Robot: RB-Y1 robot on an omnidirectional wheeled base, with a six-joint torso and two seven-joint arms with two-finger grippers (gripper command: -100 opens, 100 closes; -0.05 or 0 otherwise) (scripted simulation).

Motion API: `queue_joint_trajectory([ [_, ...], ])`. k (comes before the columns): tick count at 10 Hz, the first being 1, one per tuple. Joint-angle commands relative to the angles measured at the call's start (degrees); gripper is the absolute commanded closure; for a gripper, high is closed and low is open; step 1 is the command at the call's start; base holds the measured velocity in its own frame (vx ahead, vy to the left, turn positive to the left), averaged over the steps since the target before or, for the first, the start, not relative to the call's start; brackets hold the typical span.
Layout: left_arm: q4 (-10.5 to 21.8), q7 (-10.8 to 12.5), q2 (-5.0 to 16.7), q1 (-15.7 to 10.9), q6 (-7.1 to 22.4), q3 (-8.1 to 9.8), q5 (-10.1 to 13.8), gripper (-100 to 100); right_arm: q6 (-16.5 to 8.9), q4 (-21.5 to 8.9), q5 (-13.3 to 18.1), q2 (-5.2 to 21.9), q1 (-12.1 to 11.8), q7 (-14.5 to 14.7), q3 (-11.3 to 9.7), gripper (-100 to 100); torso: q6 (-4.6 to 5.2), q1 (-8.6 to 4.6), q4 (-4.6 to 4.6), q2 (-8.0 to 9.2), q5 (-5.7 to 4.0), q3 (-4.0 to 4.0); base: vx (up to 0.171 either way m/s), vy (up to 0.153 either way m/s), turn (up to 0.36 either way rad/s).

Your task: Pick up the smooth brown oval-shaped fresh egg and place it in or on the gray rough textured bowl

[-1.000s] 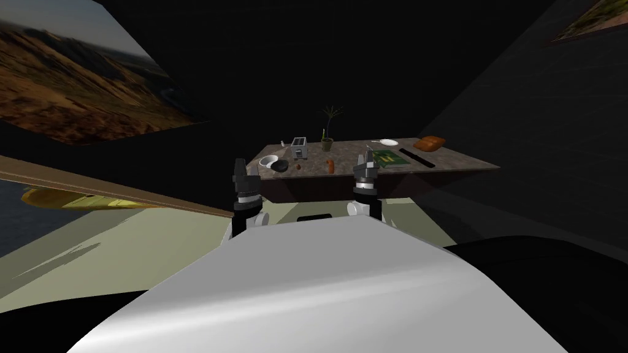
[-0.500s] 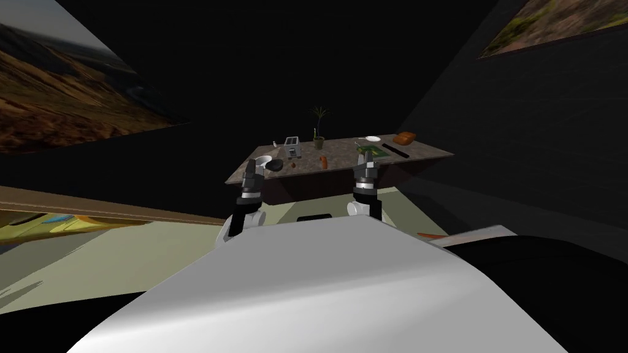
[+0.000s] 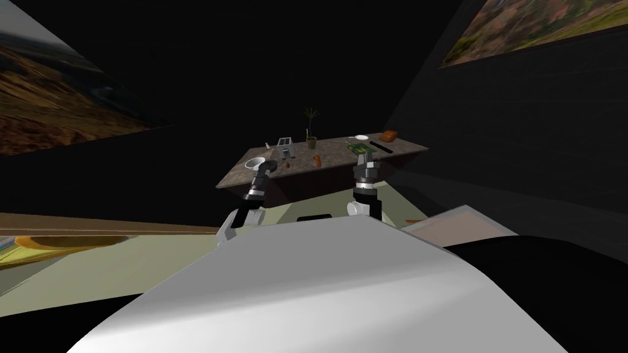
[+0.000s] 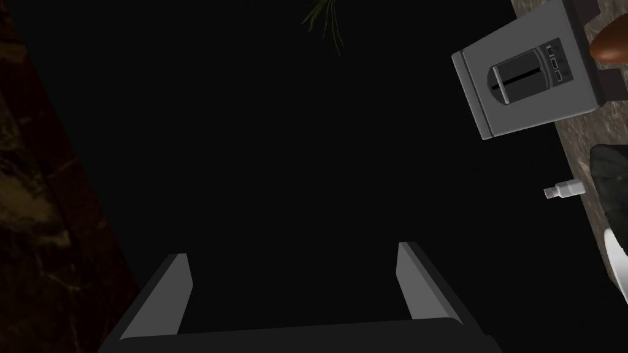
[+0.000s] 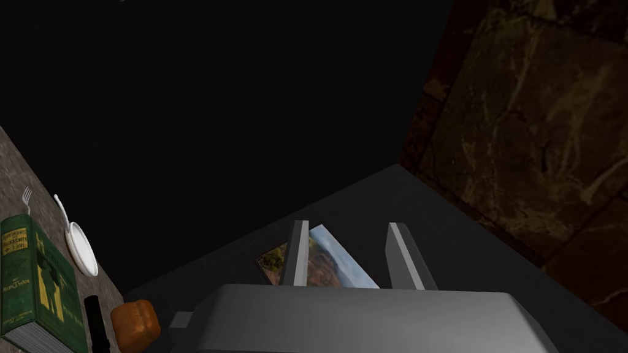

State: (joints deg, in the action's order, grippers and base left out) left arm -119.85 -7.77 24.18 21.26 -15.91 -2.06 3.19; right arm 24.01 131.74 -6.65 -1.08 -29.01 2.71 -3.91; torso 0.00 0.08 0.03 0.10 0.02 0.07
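Observation:
On a far brown stone table (image 3: 331, 160), a small brown egg (image 3: 288, 164) lies in front of a grey toaster (image 3: 285, 147). The dark grey bowl (image 3: 274, 164) sits left of it, next to a white bowl (image 3: 254, 163). My left gripper (image 3: 265, 169) is raised in front of the bowls, short of the table, and open. In the left wrist view the open gripper (image 4: 294, 288) holds nothing; off to its side are the toaster (image 4: 530, 76), the egg's brown edge (image 4: 610, 40) and the dark bowl (image 4: 613, 178). My right gripper (image 3: 366, 160) is raised, open and empty (image 5: 349, 257).
The table also carries a potted plant (image 3: 311, 132), an orange item (image 3: 317, 160), a green book (image 3: 360, 148), a white plate (image 3: 362, 137), a bread loaf (image 3: 388, 135) and a black knife (image 3: 381, 147). A small white bottle (image 4: 567, 190) lies by the toaster. Dark walls surround the table.
The whole head picture has shifted: the table has slid left and looks smaller, so my body has moved. My left arm has stretched forward and inward toward the bowls.

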Motion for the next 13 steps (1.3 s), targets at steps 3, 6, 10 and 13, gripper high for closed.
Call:
queue_joint_trajectory([
  [3, 2.8, 1.5, 4.8, -1.6, 5.5, -1.14, -0.3, -100, 0.0, 0.0, 0.0, 0.0, 0.0, 0.0, 0.0, 0, -0.02, -0.01, -0.01, -0.08, 0.0, -0.04, -0.029, -0.022, -0.125],
  [6, 4.1, 2.1, 6.7, -2.6, 9.2, -1.72, -0.6, -100, 0.0, 0.0, 0.0, 0.0, 0.0, 0.0, 0.0, 0, -0.02, -0.05, -0.03, -0.16, -0.01, -0.09, -0.007, -0.027, -0.082],
  [10, 6.8, 3.3, 10.4, -4.6, 14.5, -2.99, -1.3, -100, 0.0, 0.0, 0.0, 0.0, 0.0, 0.0, 0.0, 0, -0.03, -0.04, -0.05, -0.23, -0.01, -0.13, 0.008, -0.026, -0.078],
  [13, 9.6, 4.7, 13.9, -6.7, 19.6, -4.41, -2.2, -100, 0.0, 0.0, 0.0, 0.0, 0.0, 0.0, 0.0, 0, -0.05, -0.03, -0.06, -0.28, -0.01, -0.16, 0.025, -0.03, -0.075],
])
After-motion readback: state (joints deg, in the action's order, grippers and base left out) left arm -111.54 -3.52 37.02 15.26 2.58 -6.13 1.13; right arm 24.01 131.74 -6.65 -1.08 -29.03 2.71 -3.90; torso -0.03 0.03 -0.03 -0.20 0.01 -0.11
